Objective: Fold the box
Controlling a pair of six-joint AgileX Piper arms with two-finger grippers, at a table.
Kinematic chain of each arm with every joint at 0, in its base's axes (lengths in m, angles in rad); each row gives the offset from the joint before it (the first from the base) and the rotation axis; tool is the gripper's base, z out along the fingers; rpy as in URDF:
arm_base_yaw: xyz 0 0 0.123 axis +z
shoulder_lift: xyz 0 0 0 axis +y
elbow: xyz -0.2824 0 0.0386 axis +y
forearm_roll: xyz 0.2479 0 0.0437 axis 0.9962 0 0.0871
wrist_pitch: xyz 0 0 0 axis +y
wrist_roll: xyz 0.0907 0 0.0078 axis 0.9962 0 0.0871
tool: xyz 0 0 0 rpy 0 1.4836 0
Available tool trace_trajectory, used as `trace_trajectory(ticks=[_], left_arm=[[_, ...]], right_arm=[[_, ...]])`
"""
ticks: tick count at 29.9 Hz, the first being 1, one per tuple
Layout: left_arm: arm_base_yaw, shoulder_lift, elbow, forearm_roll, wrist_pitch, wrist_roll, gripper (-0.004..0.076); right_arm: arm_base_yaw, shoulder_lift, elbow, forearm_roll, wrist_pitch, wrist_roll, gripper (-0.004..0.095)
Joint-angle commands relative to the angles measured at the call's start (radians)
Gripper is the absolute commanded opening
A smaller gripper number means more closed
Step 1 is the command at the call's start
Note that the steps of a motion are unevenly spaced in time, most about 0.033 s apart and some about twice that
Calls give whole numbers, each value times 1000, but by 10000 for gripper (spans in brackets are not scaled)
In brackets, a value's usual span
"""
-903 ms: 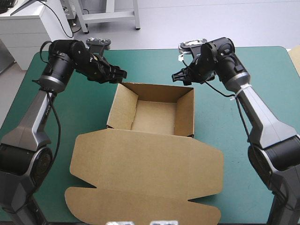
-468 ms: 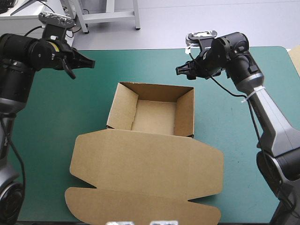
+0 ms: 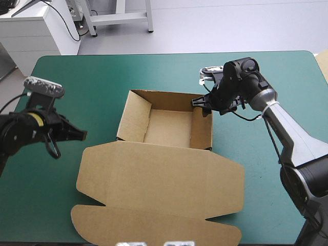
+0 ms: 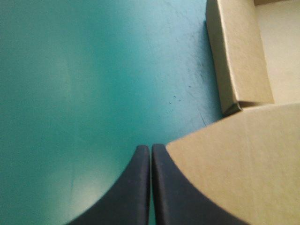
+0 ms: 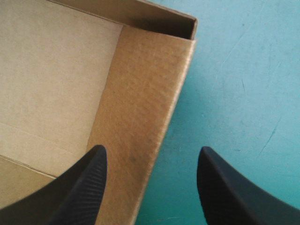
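While the brown cardboard box (image 3: 169,128) stands near the middle of the worktop (image 3: 92,72) as an open tray, we judge the fold largely done. All four walls are up, and the corners we can see look tucked. The broad lid (image 3: 159,177) lies flat on the near side of the tray, with its rounded front flap (image 3: 154,228) reaching almost to the near edge. What remains, in our judgement, is little beyond firming the right-hand wall (image 5: 140,122) and checking that the tucks hold. The right jaws stand wide at the tray's far right corner, straddling that wall. One black finger (image 5: 79,187) is over the tray's inside and the other (image 5: 229,187) over the cover outside. We cannot tell whether either touches the board. The left jaws are pressed together and hold nothing. Their fingers (image 4: 140,197) meet in a point over bare cover, just beside the lid's rounded left corner and near the tray's near left corner. The teal-green cover (image 3: 266,77) lies smooth and shows only faint scuffs in the wrist views. Nothing loose lies on it, though a pale brown sliver (image 3: 324,61) shows at its right edge, possibly more board. Beyond the far edge we note a pale floor (image 3: 205,25), a white cabinet (image 3: 31,31) and the legs of a metal stand (image 3: 118,15).
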State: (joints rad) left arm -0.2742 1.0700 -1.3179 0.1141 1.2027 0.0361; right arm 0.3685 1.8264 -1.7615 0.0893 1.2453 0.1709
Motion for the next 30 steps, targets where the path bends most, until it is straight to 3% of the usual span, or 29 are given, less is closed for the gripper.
trace_trajectory(ticks=[1,6,11,13,17,22,28,30], left_arm=[[-5,-123,125,-51,-102,-13,-8],[-5,-260,336,-114,-116,-7,-8],[-5,-428,554,-133,-210,11,-8],[-5,-486,625,-133,-242,11,-8],[-5,-590,721,-133,-241,11,-8],[-5,-680,783,-133,-239,-43,-8],[-5,-722,797,-133,-234,-43,-8],[-5,-722,797,-133,-227,-43,-8]], right_arm=[[-6,-33,0,7,0,0,538],[-6,15,2,66,0,7,538],[-6,56,3,104,0,-54,511],[-6,63,3,97,0,-56,389],[-6,65,3,81,0,-52,-21],[-6,65,1,74,-2,-65,-21],[-56,59,-83,-167,0,-13,-21],[-110,55,-119,-183,0,-13,-21]])
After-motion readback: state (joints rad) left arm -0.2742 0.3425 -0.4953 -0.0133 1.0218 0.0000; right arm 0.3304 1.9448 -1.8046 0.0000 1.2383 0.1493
